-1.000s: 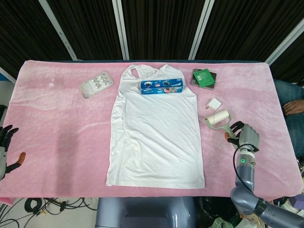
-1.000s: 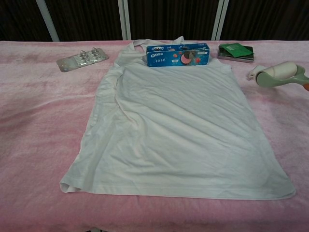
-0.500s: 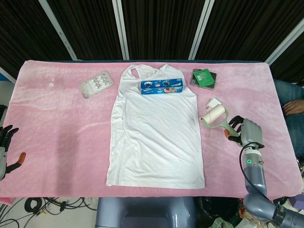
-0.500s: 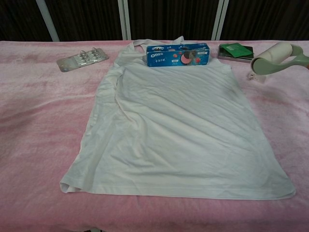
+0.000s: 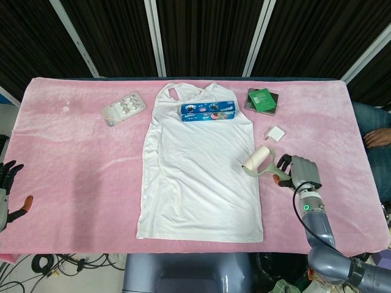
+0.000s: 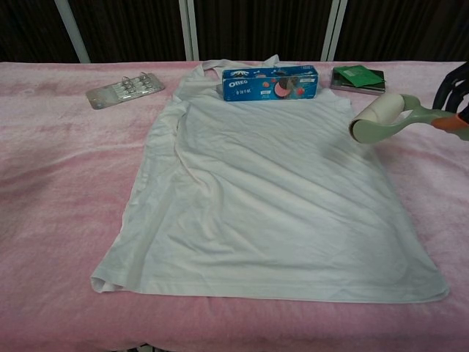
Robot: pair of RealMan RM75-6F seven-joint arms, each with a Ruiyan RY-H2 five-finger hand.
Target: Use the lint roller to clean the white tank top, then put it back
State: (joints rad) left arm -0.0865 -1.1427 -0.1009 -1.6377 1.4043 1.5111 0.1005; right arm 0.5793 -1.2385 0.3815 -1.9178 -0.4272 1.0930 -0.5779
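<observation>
The right hand [image 5: 299,172] grasps the lint roller [image 5: 258,161] by its handle, roll aimed past its fingertips at the white tank top [image 5: 201,177], ready for cleaning.

- The lint roller [image 5: 257,160] has a cream-white roll on a pale green frame and handle. It is tilted, its roll at the tank top's right edge.
- The white tank top [image 5: 201,174] lies flat and wrinkled on the pink cloth, straps pointing away from the robot.
</observation>
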